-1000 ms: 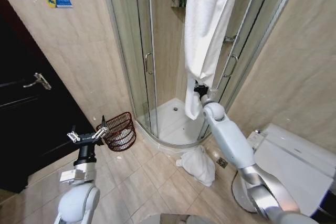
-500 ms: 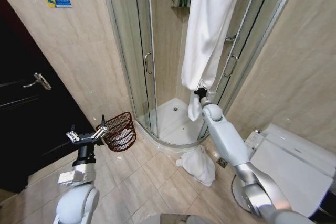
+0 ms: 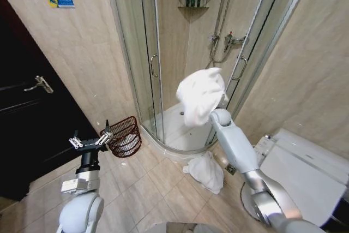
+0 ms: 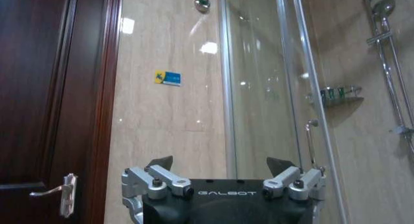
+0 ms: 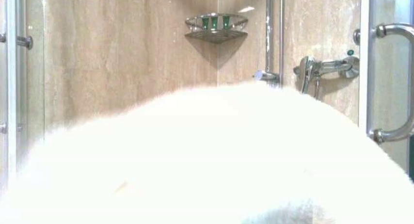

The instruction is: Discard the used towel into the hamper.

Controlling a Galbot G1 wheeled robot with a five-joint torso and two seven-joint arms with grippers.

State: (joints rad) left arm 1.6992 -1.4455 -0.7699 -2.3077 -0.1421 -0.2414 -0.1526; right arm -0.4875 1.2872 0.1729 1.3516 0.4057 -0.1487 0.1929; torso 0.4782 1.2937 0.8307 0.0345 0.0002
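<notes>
— Where's the towel (image 3: 200, 95)?
— Bunched in a white heap on top of the right arm's end, in front of the shower's glass door (image 3: 148, 53). The right gripper has its fingers closed on the cloth.
— And the hamper (image 3: 124, 136)?
— On the floor by the tiled wall, just beside the shower. The left gripper (image 3: 90, 141) hovers near its rim, fingers spread apart, holding nothing.
— Anything else?
— Another white cloth (image 3: 205, 171) lies crumpled on the floor tiles.
</notes>
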